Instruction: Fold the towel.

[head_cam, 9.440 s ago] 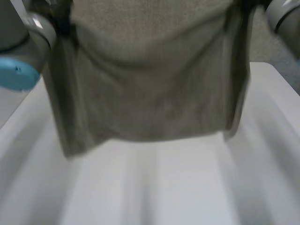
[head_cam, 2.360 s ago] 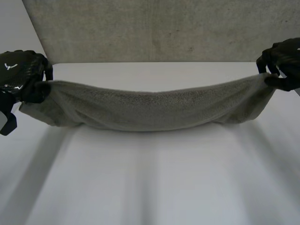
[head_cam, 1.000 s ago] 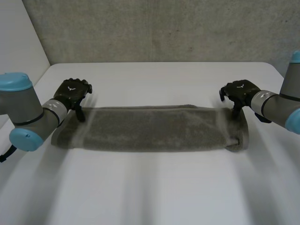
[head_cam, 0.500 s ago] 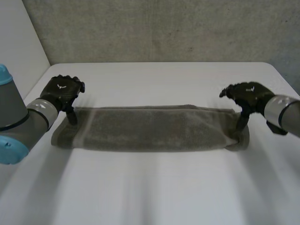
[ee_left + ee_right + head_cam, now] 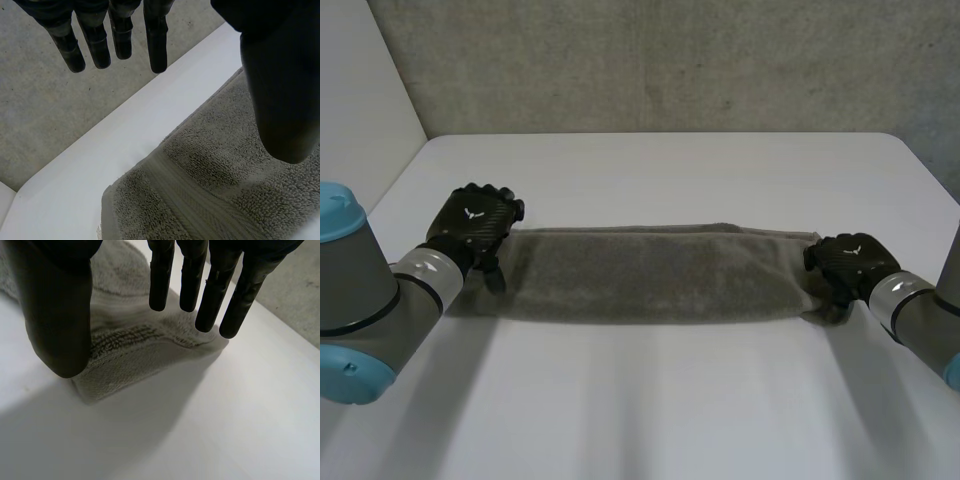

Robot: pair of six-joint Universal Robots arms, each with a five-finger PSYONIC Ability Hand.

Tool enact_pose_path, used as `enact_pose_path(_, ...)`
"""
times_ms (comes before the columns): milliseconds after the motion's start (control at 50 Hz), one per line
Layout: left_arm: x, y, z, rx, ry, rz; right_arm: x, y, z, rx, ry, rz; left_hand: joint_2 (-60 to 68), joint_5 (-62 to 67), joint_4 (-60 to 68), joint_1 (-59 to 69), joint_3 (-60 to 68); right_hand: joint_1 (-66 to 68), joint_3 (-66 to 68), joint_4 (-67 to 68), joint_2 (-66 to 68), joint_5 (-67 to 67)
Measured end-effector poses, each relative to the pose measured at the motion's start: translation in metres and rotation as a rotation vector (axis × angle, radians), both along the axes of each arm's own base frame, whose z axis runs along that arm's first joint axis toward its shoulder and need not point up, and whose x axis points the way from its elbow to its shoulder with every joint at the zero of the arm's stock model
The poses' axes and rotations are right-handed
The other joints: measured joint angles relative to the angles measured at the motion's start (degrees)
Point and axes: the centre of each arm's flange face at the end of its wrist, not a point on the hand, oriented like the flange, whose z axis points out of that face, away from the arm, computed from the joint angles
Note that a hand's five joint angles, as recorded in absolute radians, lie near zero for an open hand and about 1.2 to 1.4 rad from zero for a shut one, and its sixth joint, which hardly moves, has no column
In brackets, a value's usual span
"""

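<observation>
Down they've come: left hand point(image 5: 472, 228) and right hand point(image 5: 845, 262) now sit low over the two ends of the towel point(image 5: 650, 285). It lies in a long folded strip across the bench point(image 5: 650, 400). Both hands wide, fingers straight, gripping nothing; right end looks bunched.

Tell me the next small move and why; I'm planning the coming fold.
Probably close the right hand on the towel end under it. The towel lies as a long folded strip on the table, with the left hand and right hand open at its two ends, so an end-to-end fold seems next.
</observation>
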Motion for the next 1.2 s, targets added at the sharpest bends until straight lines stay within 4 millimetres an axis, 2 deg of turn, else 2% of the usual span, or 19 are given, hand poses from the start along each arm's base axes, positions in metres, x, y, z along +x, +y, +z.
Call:
enact_pose_path(140,0.0,0.001,-0.002,0.005,-0.001,0.001,0.0,-0.008,-0.013,0.006,0.009,-0.009,0.0,0.0,0.0,0.0,0.0,4.2,4.1,4.0,4.4,2.8)
enact_pose_path(180,0.001,0.001,-0.002,0.005,-0.001,0.001,0.0,-0.01,-0.014,0.006,0.011,-0.012,0.0,0.0,0.0,0.0,0.0,11.8,10.7,10.8,11.2,8.0)
enact_pose_path(220,0.001,0.001,-0.003,0.004,-0.001,0.002,-0.002,-0.012,-0.014,0.003,0.012,-0.017,0.0,0.0,0.0,0.0,0.0,31.4,30.6,30.9,32.0,22.4)
enact_pose_path(240,0.001,0.001,-0.003,0.004,-0.001,0.002,-0.003,-0.013,-0.013,0.001,0.013,-0.02,0.0,0.0,0.0,0.0,0.0,36.6,37.2,37.5,39.3,28.8)
enact_pose_path(280,0.001,0.001,-0.003,0.004,-0.001,0.003,-0.006,-0.016,-0.01,-0.01,0.013,-0.03,0.0,0.0,0.0,0.0,0.0,41.8,43.4,44.2,44.9,40.4)
enact_pose_path(300,0.001,0.001,-0.003,0.004,-0.001,0.003,-0.009,-0.018,-0.005,-0.022,0.013,-0.042,0.0,0.0,0.0,0.0,0.0,43.9,45.6,46.7,46.8,44.4)
enact_pose_path(380,0.002,0.001,-0.003,0.005,-0.001,0.004,-0.025,-0.029,0.015,-0.083,0.012,-0.09,0.0,0.0,0.0,0.0,0.0,45.1,46.9,48.8,47.4,46.3)
enact_pose_path(600,0.003,0.0,-0.002,0.0,0.0,0.009,-0.095,-0.074,0.083,-0.293,0.082,-0.26,0.0,-0.1,0.0,0.0,0.0,45.6,47.4,48.8,47.7,46.3)
enact_pose_path(680,0.003,0.0,-0.001,-0.003,0.001,0.009,-0.102,-0.081,0.101,-0.33,0.104,-0.282,-0.1,-0.2,-0.1,-0.1,-0.1,45.6,47.5,48.8,47.7,46.3)
enact_pose_path(740,0.003,0.0,0.0,-0.005,0.002,0.008,-0.096,-0.083,0.115,-0.353,0.11,-0.28,-0.1,-0.2,-0.1,-0.1,-0.1,45.6,47.6,48.8,47.7,46.3)
enact_pose_path(820,0.002,0.0,0.001,-0.007,0.003,0.007,-0.052,-0.073,0.129,-0.387,0.094,-0.194,-0.1,-0.3,-0.1,-0.1,-0.1,45.7,48.2,48.8,47.9,46.3)
enact_pose_path(900,0.002,0.001,0.001,-0.006,0.004,0.006,0.019,-0.045,0.133,-0.409,0.056,-0.023,-0.1,-0.3,-0.1,-0.1,-0.1,45.7,48.5,48.8,48.2,46.5)
enact_pose_path(920,0.002,0.001,0.001,-0.006,0.005,0.006,0.031,-0.039,0.131,-0.409,0.05,0.008,-0.1,-0.3,-0.1,-0.1,-0.1,45.7,48.5,48.8,48.2,46.5)
enact_pose_path(960,0.002,0.001,0.001,-0.003,0.009,0.006,0.076,-0.016,0.123,-0.411,0.029,0.128,-0.1,-0.3,-0.1,-0.1,-0.1,45.7,48.5,48.8,48.2,46.5)
enact_pose_path(980,0.002,0.001,0.001,-0.002,0.01,0.007,0.087,-0.009,0.12,-0.412,0.024,0.159,-0.1,-0.3,-0.1,-0.1,-0.1,45.7,48.5,48.8,48.3,46.5)
enact_pose_path(1020,0.001,0.001,0.0,0.001,0.016,0.008,0.129,0.019,0.105,-0.414,0.005,0.28,-0.1,-0.3,-0.1,-0.1,-0.1,45.7,48.6,48.8,48.3,46.5)
enact_pose_path(1040,0.001,0.002,0.0,0.002,0.018,0.008,0.139,0.026,0.101,-0.415,0.001,0.308,-0.1,-0.3,-0.1,-0.1,-0.1,45.7,48.6,48.8,48.3,46.5)
enact_pose_path(1120,0.002,0.002,0.0,0.006,0.024,0.01,0.201,0.076,0.054,-0.394,-0.002,0.5,-0.2,-0.4,-0.1,-0.1,-0.1,45.9,48.6,48.8,48.3,46.5)
enact_pose_path(1200,0.002,0.001,-0.001,0.008,0.026,0.011,0.232,0.108,0.013,-0.378,0.038,0.613,-0.2,-0.4,-0.1,-0.1,-0.1,45.9,48.6,48.8,48.3,46.5)
